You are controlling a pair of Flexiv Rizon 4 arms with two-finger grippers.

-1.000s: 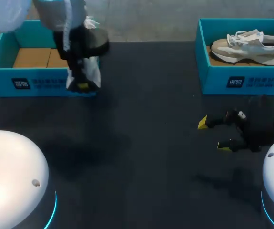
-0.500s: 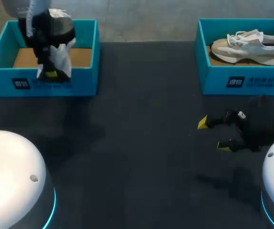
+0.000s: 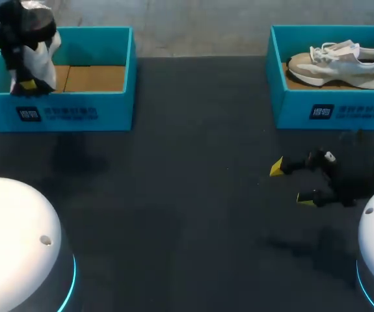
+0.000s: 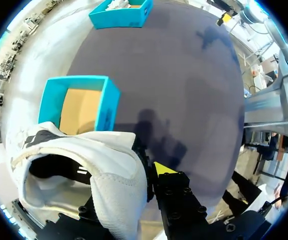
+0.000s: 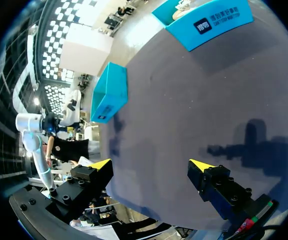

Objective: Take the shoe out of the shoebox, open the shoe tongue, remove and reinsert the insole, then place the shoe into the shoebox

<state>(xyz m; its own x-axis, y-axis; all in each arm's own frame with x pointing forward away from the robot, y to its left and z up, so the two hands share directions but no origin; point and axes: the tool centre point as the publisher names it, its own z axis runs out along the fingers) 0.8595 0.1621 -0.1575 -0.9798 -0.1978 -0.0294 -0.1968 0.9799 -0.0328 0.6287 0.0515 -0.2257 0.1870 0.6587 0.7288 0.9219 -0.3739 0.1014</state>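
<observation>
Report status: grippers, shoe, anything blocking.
Left gripper shut on white fabric sneaker, over teal cardboard shoebox, left end. Right gripper open above dark table. Nothing between sneaker and box.

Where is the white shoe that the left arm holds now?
In the head view, the white shoe is in the left pincer at the far left, above the left end of the left shoebox.

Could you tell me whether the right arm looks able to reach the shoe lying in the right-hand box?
Probably yes: the right gripper is open and empty just before the shoebox, which has no lid over the shoe.
</observation>
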